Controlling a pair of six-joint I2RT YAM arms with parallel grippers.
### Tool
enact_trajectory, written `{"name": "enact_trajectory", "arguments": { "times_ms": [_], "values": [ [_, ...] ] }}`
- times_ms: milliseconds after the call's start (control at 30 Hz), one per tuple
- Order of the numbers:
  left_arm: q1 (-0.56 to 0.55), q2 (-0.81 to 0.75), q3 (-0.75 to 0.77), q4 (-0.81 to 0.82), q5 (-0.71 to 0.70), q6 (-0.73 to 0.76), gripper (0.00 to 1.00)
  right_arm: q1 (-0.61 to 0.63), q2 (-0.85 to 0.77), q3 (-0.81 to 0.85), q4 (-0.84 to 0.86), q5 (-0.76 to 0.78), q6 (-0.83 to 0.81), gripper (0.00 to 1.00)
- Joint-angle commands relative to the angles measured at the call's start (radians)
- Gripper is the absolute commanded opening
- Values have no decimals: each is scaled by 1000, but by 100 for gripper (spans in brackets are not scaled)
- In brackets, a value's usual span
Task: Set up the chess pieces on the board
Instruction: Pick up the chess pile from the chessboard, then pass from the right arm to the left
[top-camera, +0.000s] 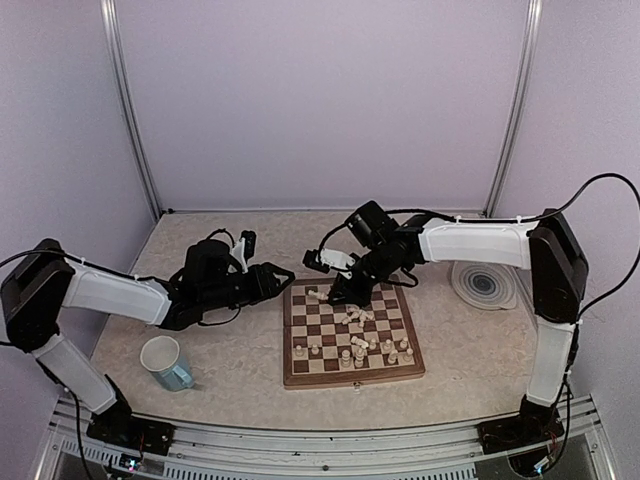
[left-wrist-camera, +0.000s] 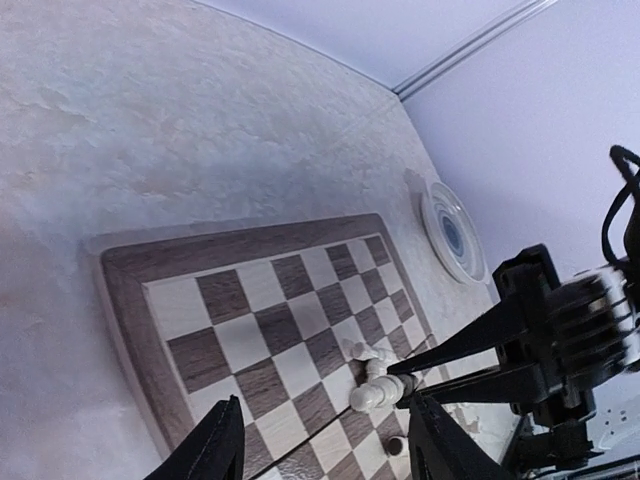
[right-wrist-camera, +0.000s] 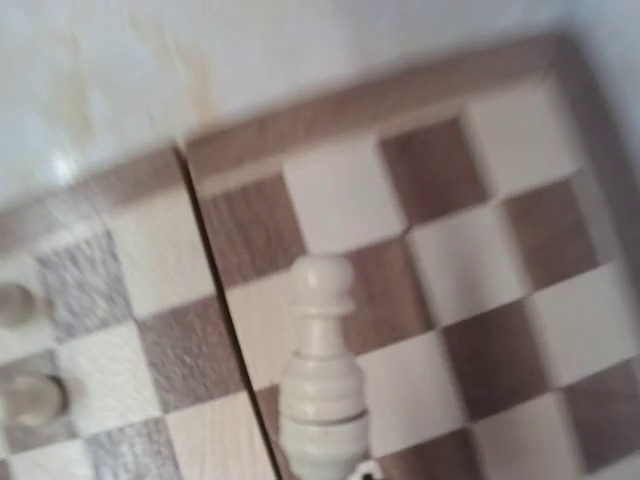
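R jaws clenched on cream pawn (right-wrist-camera: 320, 375) near chessboard (top-camera: 320, 377) far edge. L jaws spread, empty, over desk (top-camera: 480, 350) off board's left edge. Other pcs (top-camera: 358, 318) scattered mid-board.

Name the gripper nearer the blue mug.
Left. The left gripper hangs by the far left corner of the board, beyond the mug; the right gripper is farther away, over the far rows, shut on a chess piece.

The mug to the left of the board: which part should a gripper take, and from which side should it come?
Take the rim wall from straight above. The mug stands upright with its mouth open upward, so one finger can go inside and one outside. The handle shows at the lower right, toward the board.
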Motion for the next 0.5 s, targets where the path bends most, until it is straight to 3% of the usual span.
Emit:
{"name": "enact_trajectory", "arguments": {
  "times_ms": [0, 267, 467],
  "values": [
    [4, 57, -11, 215, 144, -111, 57, -14, -93, -39, 88, -104, -15, 0],
    [2, 134, -3, 343, 239, -191, 55, -15, -111, -46, 92, -128, -16, 0],
    [-6, 157, 8, 360, 256, -205, 48, -15, -112, -46, 92, -134, -18, 0]
  ]
}}
